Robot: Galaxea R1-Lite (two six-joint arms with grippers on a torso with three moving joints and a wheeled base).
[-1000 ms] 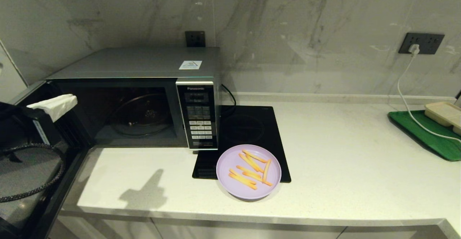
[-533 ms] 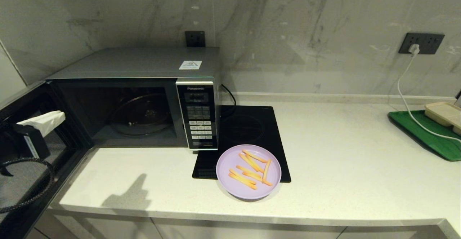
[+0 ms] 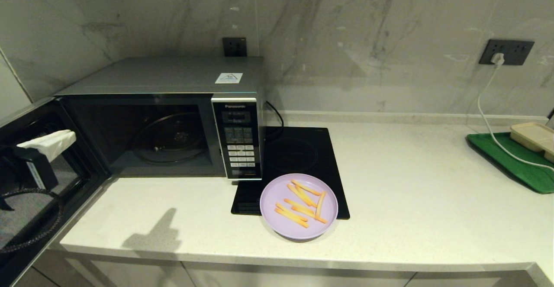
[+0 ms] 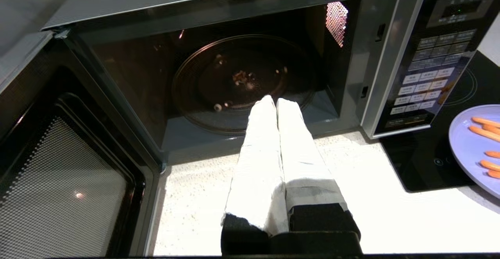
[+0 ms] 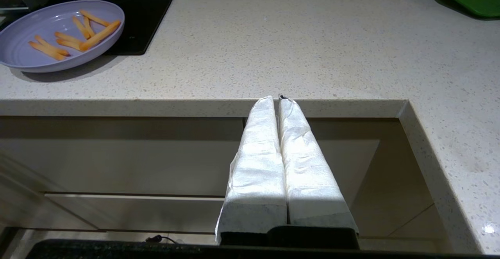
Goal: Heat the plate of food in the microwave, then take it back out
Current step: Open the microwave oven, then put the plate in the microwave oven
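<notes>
I hold the right gripper parked nearest me, off the front edge of the table and below its top; its two white-wrapped fingers are pressed together and grip nothing, which keeps that arm out of the working lane. The left gripper sits at the far left beside the swung-out microwave door, also with fingers closed flat and empty, pointed toward the open cavity; I judge it has finished with the door. One plate of food stands near the table's front edge, half on the black induction cooktop, just in front of the keypad side of the microwave and not yet inside. I count eight orange sticks on it. Behind it, the single microwave stands open, its one glass turntable bare and ready to receive the plate. Well apart on the far right lies one green tray carrying a beige container, crossed by a white cable from the wall socket. A second socket sits behind the microwave.
</notes>
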